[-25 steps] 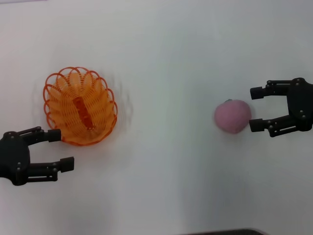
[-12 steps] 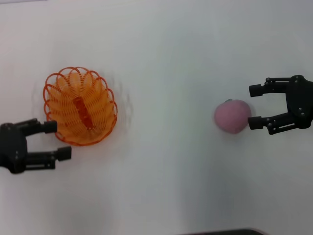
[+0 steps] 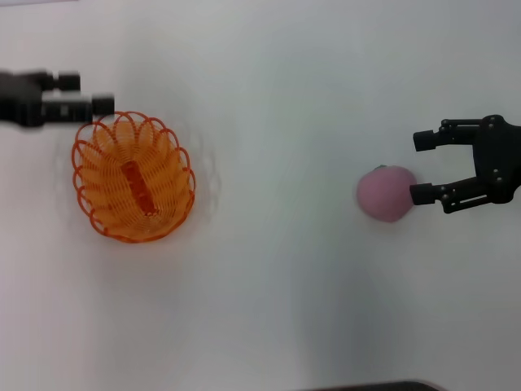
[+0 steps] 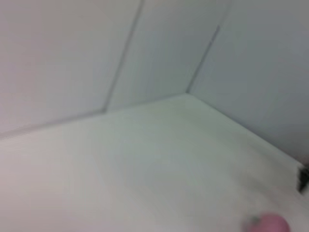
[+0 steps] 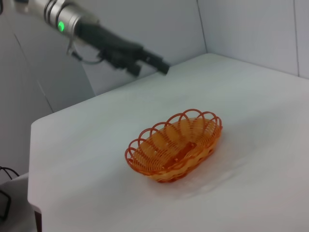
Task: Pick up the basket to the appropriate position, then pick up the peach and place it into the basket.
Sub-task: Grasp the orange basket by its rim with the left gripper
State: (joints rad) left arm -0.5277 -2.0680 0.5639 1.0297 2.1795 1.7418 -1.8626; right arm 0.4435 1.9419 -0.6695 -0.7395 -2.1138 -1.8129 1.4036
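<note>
The orange basket (image 3: 134,177) stands upright on the white table at the left; it also shows in the right wrist view (image 5: 176,145). My left gripper (image 3: 85,92) is open and empty, raised just beyond the basket's far left rim; the right wrist view shows it (image 5: 150,66) in the air behind the basket. The pink peach (image 3: 387,193) lies on the table at the right. My right gripper (image 3: 422,167) is open just right of it, its near fingertip (image 3: 422,194) at the peach's side. The peach's edge (image 4: 273,223) shows in the left wrist view.
The white table (image 3: 269,269) spreads between basket and peach. Grey walls (image 5: 251,24) rise close behind the table's far edges, and the table's edge and corner (image 5: 34,130) show in the right wrist view.
My left gripper swung from the basket's near left side up to its far left side, above the rim. My right gripper crept slightly toward the peach. Basket and peach have not moved.
</note>
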